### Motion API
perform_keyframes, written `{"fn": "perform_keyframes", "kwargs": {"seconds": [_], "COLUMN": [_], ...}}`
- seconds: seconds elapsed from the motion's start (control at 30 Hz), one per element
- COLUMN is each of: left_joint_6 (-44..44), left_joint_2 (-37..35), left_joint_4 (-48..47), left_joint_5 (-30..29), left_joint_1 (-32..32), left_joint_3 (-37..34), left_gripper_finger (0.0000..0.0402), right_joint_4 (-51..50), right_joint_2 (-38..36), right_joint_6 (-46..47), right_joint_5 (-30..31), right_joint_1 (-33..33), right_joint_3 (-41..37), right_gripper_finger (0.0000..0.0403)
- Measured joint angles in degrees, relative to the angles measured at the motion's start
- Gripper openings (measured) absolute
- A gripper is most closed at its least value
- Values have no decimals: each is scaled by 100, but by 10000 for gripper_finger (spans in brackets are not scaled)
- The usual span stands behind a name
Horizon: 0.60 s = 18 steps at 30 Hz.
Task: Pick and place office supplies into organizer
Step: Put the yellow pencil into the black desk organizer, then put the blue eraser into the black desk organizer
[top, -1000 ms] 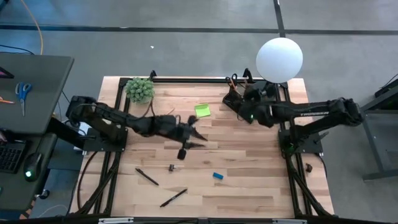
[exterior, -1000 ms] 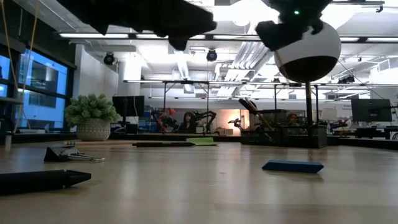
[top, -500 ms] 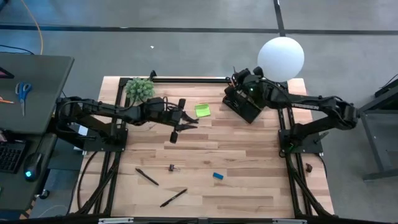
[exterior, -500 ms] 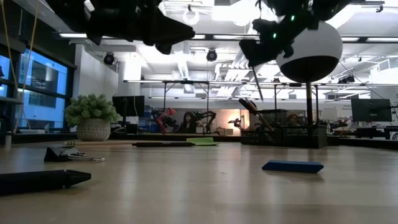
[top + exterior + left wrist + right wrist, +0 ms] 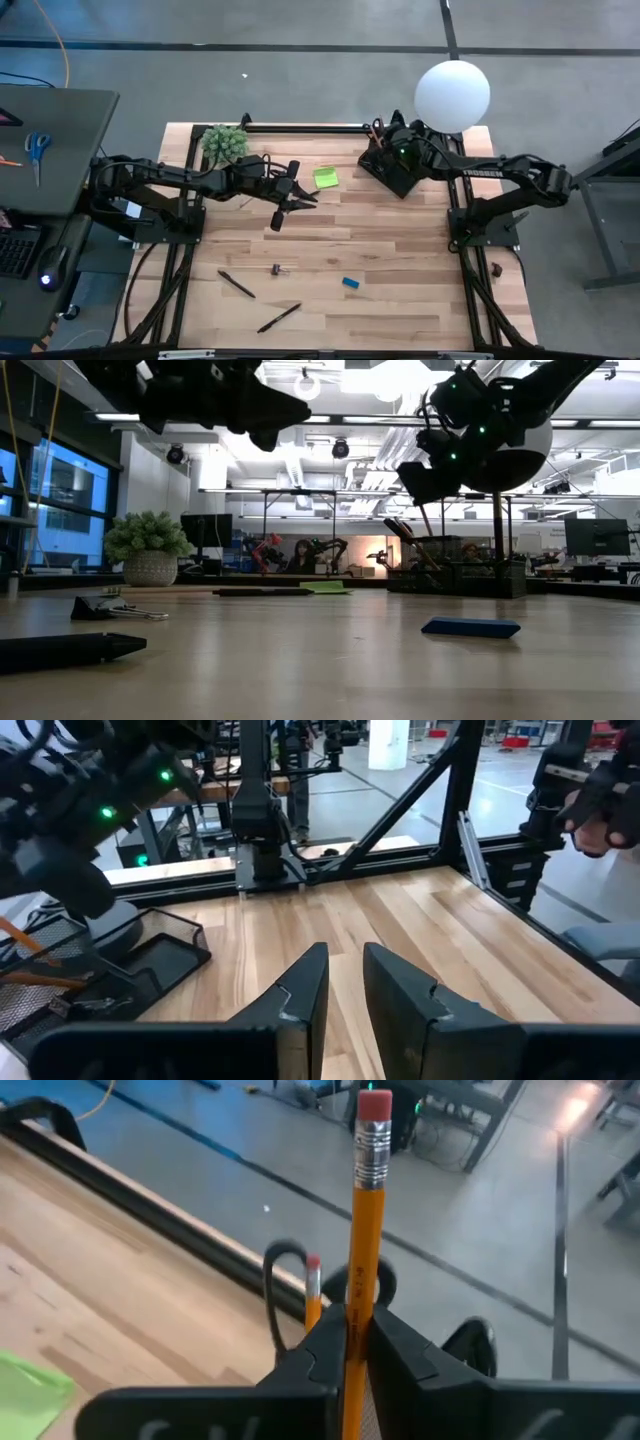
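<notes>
Right tool (image 5: 348,1342) pinching an orange pencil (image 5: 365,1220), directly above the organizer (image 5: 388,170).

Pencil gripped upright, eraser end clear above the pressed fingers (image 5: 400,1348), over the black organizer beside the white lamp (image 5: 452,95). Left tool (image 5: 342,988) raised above the table (image 5: 400,260) well away from the organizer, near the green sticky pad (image 5: 325,178), fingers narrowly parted, carrying nothing. Versus a second ago: right tool lowered toward the organizer; left tool drawn back toward the plant (image 5: 225,144) and narrowed. Clear in the right wrist view: a second pencil (image 5: 313,1295) and black scissor handles (image 5: 283,1285) already standing in the organizer. From overhead: blue piece (image 5: 350,283), clip (image 5: 276,269), two black pens (image 5: 237,285) lying far from the organizer.
</notes>
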Motion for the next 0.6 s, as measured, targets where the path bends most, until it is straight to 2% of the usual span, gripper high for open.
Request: {"fn": "perform_keyframes", "kwargs": {"seconds": [0.1, 0.43, 0.6], "left_joint_6": [1, 53, 64], "left_joint_2": [2, 4, 4], "left_joint_4": [-18, -267, -283], "left_joint_5": [0, -2, -4], "left_joint_1": [0, 0, 0], "left_joint_3": [0, 0, 0], "left_gripper_finger": [55, 56, 57], "right_joint_4": [-23, -97, -100], "right_joint_2": [0, -7, -18], "right_joint_6": [-9, 126, 123], "right_joint_5": [34, 11, -21], "right_joint_1": [0, 22, 225], "right_joint_3": [-44, -42, -40], "right_gripper_finger": [24, 104, 124]}}
